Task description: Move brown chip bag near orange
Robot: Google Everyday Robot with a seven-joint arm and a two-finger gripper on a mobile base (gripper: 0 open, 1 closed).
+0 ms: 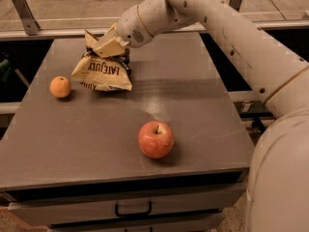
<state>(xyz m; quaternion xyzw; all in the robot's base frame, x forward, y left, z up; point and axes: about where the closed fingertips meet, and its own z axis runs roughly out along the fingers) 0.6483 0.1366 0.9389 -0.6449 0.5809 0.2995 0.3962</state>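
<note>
The crinkled brown chip bag with the tan lower part and dark "LATE JULY" lettering (103, 74) is being released at its dark top by the pale two-finger gripper (119, 58), so the fingers are opening around the crumpled top edge. The bag is found at the back left of the flat grey table (203, 100), just right of the small round orange (60, 87) but not touching it. A red-yellow apple with a stem (155, 139) is parked well apart, near the front edge.
</note>
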